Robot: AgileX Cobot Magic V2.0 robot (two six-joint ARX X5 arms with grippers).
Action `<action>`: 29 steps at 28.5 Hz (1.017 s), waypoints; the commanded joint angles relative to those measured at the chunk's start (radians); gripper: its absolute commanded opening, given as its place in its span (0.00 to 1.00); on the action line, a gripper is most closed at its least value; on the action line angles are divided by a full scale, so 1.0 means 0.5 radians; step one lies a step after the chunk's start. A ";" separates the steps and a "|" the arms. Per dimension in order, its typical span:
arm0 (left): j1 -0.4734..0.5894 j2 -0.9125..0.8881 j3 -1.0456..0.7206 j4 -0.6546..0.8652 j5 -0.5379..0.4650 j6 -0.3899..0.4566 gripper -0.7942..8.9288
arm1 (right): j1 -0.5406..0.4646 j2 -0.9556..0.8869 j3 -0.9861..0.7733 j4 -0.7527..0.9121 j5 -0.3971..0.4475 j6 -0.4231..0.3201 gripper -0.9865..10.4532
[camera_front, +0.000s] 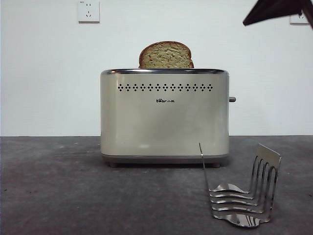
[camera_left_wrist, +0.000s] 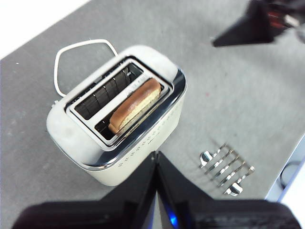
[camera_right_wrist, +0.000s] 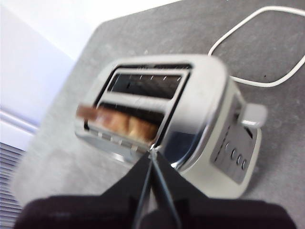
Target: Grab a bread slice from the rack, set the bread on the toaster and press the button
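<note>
While the slice of bread [camera_front: 166, 55] stands upright in the toaster [camera_front: 164, 117], its long axis along the slot, the button [camera_front: 232, 99] juts from the narrow end: a small, stiff stub, best pushed from above. Right gripper [camera_right_wrist: 152, 151], jaws pressed together, hangs over it; left gripper [camera_left_wrist: 156, 155], also closed, waits; the rack [camera_front: 243, 193] stands bare.

A dark grey, matte table [camera_front: 58, 196] carries a large cream-beige boxy toaster [camera_front: 165, 117], with a small shiny silver wire rack [camera_front: 243, 196] near it and a white cord [camera_left_wrist: 76, 52] looping behind.
</note>
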 commanded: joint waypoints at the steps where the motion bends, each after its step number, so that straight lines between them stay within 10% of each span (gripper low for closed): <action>1: -0.021 -0.069 0.001 0.003 0.011 -0.100 0.07 | -0.119 0.228 0.119 0.050 -0.243 0.166 0.08; 6: -0.125 -0.246 -0.067 0.002 0.053 -0.217 0.07 | -0.176 0.677 0.362 0.036 -0.468 0.205 0.08; 29: -0.194 -0.769 -0.864 0.002 -0.277 -0.563 0.07 | -0.100 1.286 0.577 0.024 -0.462 0.198 0.08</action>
